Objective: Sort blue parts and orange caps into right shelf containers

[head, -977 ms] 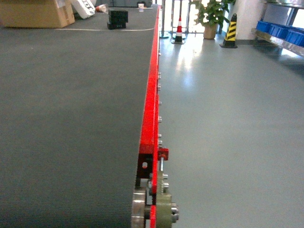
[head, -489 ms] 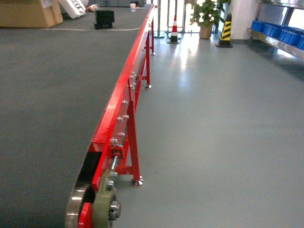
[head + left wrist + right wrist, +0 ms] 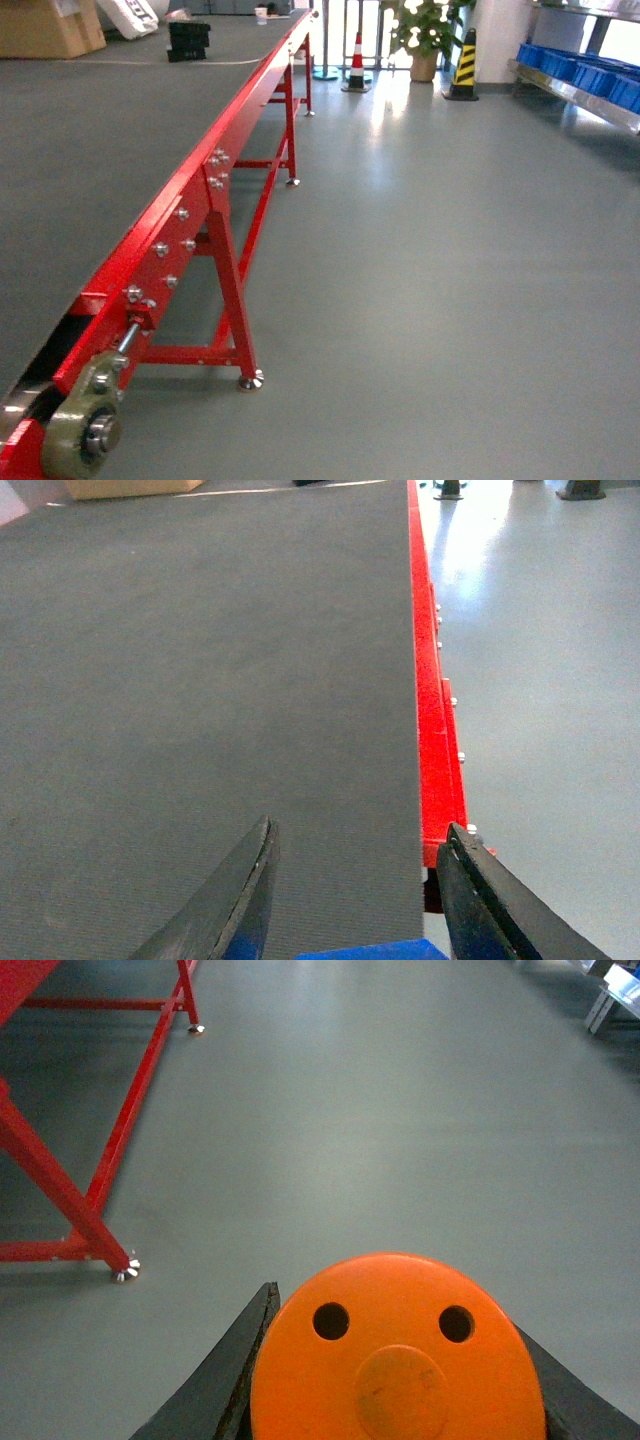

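In the left wrist view my left gripper point(image 3: 360, 832) hangs over the grey conveyor belt point(image 3: 200, 660). A blue part point(image 3: 372, 950) sits deep between its black fingers point(image 3: 250, 880), and only its top edge shows. My right gripper point(image 3: 395, 1312) is shut on an orange cap point(image 3: 400, 1360), whose flat holed face points at the camera above the grey floor. The right shelf containers point(image 3: 592, 70), blue bins, stand on a metal shelf at the far right of the head view. Neither gripper shows in the head view.
The conveyor's red frame point(image 3: 200, 190) and legs point(image 3: 110, 1150) run along the left. Far back stand a yellow-black cone point(image 3: 465, 62), a red-white cone point(image 3: 356, 60), a potted plant point(image 3: 420, 30), a cardboard box point(image 3: 45, 25) and a black object point(image 3: 188, 40).
The head view has swung to the right. The conveyor has slid to the left of the frame, and more floor and more of the shelf with its blue bins show.
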You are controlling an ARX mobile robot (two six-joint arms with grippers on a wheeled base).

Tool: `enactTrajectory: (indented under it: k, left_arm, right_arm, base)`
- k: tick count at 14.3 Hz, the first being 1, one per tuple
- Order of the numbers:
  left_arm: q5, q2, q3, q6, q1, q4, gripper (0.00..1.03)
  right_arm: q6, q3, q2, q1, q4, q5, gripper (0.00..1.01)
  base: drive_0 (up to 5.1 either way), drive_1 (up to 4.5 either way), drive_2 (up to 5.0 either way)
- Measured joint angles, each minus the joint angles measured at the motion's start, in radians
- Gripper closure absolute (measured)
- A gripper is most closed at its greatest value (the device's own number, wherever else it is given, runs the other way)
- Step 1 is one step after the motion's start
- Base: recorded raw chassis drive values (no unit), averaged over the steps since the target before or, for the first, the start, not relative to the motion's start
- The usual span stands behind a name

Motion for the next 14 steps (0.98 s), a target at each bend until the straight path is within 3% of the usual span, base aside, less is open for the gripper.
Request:
enactTrajectory:
  k: [14]
  left_arm:
    - [0.001,0.000,0.000,0.000,-0.001,0.000,0.59]
  right_arm:
    - [0.000,0.000,0.000,0.000,0.001,0.000,0.57]
  base:
    - [5.1,-2.31,-2.3]
